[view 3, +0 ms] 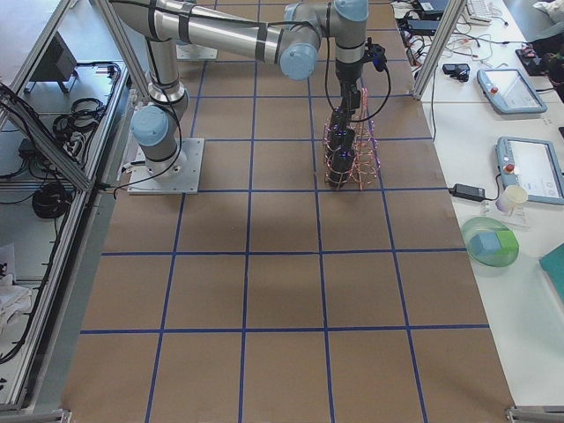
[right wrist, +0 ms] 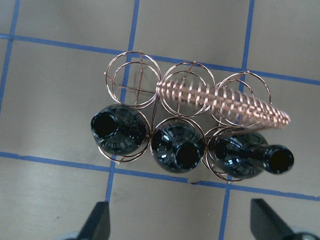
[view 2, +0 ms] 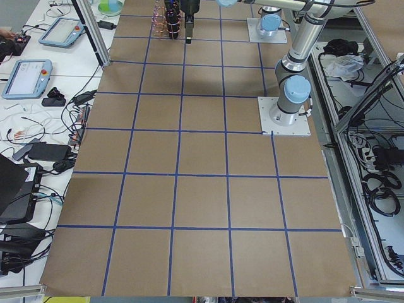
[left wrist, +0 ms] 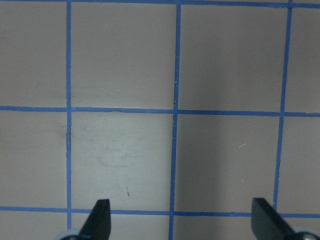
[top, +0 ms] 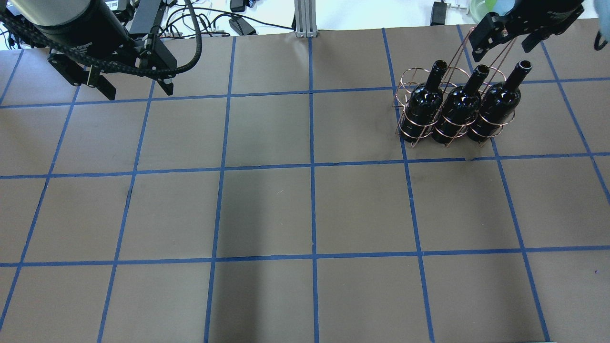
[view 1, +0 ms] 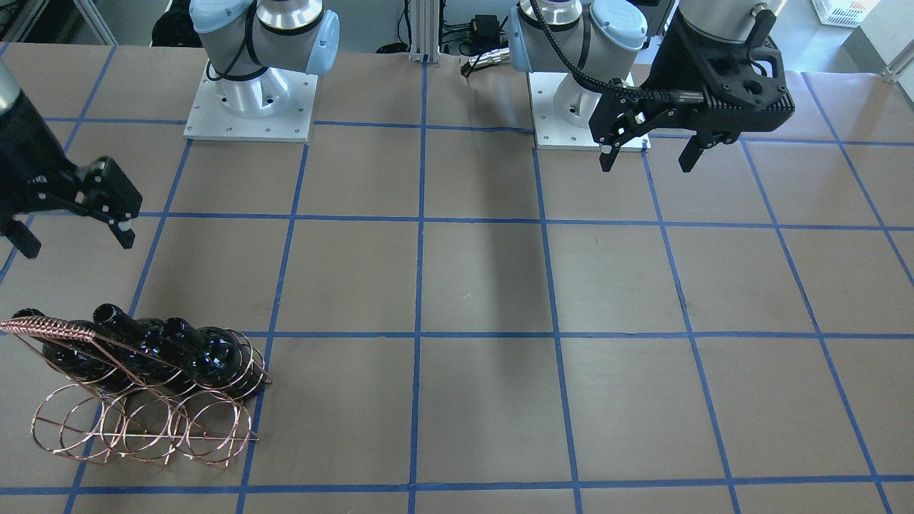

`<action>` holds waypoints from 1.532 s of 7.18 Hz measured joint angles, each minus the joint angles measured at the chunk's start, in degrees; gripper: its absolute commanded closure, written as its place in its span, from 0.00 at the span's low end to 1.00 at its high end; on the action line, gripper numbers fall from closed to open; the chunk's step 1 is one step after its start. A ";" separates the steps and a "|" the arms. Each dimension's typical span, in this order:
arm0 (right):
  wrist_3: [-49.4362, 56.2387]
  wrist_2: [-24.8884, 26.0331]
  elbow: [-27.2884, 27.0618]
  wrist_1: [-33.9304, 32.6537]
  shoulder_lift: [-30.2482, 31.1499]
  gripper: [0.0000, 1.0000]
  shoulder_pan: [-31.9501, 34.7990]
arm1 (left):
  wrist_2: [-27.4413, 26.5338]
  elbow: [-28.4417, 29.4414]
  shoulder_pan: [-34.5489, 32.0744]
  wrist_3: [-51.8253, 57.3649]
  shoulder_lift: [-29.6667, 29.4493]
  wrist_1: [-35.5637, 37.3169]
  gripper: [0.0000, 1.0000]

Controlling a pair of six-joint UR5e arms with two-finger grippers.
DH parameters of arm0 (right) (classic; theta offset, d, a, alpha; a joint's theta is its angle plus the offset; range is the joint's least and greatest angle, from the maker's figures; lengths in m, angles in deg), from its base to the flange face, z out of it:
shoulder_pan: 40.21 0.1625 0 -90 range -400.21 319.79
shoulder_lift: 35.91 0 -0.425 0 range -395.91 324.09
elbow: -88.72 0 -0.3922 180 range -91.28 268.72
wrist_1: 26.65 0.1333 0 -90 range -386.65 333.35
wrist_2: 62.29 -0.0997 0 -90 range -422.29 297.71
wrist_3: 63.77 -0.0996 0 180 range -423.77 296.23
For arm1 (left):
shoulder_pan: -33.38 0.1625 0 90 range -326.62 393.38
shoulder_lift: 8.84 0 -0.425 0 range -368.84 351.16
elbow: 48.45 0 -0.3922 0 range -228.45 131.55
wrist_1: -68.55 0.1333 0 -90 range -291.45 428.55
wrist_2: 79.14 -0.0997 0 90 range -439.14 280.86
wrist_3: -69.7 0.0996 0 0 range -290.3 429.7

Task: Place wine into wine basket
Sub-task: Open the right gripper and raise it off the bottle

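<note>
Three glossy near-black wine bottles (top: 425, 102) (top: 460, 107) (top: 495, 102) stand upright in the copper wire wine basket (top: 410, 78), filling the row of hoops nearer the robot. The far row is empty. In the right wrist view the bottles (right wrist: 119, 131) (right wrist: 177, 145) (right wrist: 240, 157) sit below the braided handle (right wrist: 225, 102). My right gripper (top: 504, 45) hangs above the basket, open and empty, touching nothing. My left gripper (top: 137, 89) is open and empty over bare table at the far left; its fingertips (left wrist: 100, 220) frame only paper.
The table (top: 305, 209) is brown paper with a blue tape grid. The two arm bases (view 1: 250, 100) (view 1: 578, 107) stand at the robot's edge. Side benches hold tablets (view 3: 529, 167) and cables beyond the table's long edge.
</note>
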 measured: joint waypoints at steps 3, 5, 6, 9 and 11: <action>-3.82 -1.75 -0.78 13.84 9.32 0.00 0.55 | 0.16 -0.06 -0.07 0.16 -0.09 -0.06 0.00; -12.46 -1.98 -0.94 15.10 10.73 0.00 4.99 | 0.15 -0.11 -0.08 0.21 -0.16 -0.07 0.00; -17.73 0.37 -0.75 13.68 10.19 0.00 9.21 | 0.12 -0.12 -0.08 0.25 -0.18 -0.07 0.00; -25.95 3.87 0.46 11.27 7.69 0.00 14.64 | 0.10 -0.26 -0.08 0.31 -0.26 -0.05 0.00; -26.58 5.36 4.26 10.45 4.67 0.00 14.30 | 0.10 -0.71 -0.08 0.37 -0.15 0.03 0.00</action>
